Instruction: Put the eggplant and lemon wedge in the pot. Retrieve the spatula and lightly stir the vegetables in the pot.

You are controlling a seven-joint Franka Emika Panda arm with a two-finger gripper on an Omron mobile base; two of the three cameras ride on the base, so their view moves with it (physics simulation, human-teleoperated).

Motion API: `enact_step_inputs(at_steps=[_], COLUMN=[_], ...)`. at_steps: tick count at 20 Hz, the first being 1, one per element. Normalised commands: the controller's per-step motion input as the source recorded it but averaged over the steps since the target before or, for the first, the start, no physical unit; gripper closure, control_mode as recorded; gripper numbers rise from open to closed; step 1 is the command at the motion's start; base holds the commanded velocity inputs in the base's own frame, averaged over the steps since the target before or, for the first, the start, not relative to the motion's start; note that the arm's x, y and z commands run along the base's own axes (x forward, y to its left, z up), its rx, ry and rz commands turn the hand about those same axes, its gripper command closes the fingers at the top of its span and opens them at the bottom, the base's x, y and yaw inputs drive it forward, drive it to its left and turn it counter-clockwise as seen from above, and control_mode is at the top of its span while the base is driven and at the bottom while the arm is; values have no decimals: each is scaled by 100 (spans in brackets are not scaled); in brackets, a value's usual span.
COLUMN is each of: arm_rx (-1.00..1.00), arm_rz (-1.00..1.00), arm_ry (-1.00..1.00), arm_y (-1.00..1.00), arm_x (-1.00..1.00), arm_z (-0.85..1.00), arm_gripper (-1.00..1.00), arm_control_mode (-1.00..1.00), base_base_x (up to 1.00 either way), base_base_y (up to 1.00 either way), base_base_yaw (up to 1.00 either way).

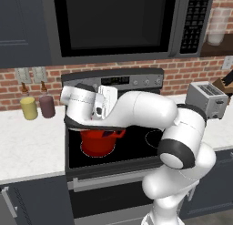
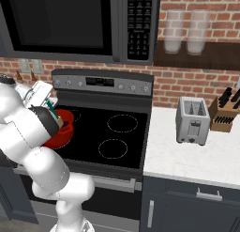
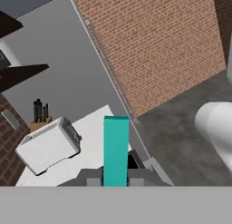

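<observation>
The claw is clamped narrow on the spatula, whose teal handle stands straight up between the finger tips at the bottom centre of the hand view, so the tool is in hand. In the right base view a sliver of the same teal handle shows at the left of the frame, slanting down toward the pot, with the hand just above the pot's rim. In the left base view the pot sits at centre-left on the front left burner of the stove, its top partly covered by the robot's arm; the red wall and one loop handle show beneath it.

What is in the pot cannot be told: the arm hides its inside from one side and the angle is too shallow from the other, so neither the eggplant nor the lemon wedge can be confirmed. Judging by the spatula held over the pot, the loading and the fetching look finished and the stirring is the step in hand or about to begin.

On the counter at the right of both base views stand a toaster and a knife block, well apart from the work.
</observation>
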Motion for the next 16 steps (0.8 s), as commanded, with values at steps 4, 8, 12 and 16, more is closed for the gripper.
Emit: enact_step_inputs(at_steps=[4, 8, 12, 16], arm_rx=[0, 2, 7, 6], arm_rz=[0, 0, 0, 0], arm_ry=[0, 0, 0, 0], arm_y=[1, 4, 9, 21], arm_x=[6, 13, 18, 11], arm_z=[-5, 0, -9, -31], arm_gripper=[100, 100, 100, 100], arm_control_mode=[-100, -100, -100, -100], base_base_x=[0, 0, 0, 0], base_base_y=[0, 0, 0, 0], base_base_yaw=[0, 0, 0, 0])
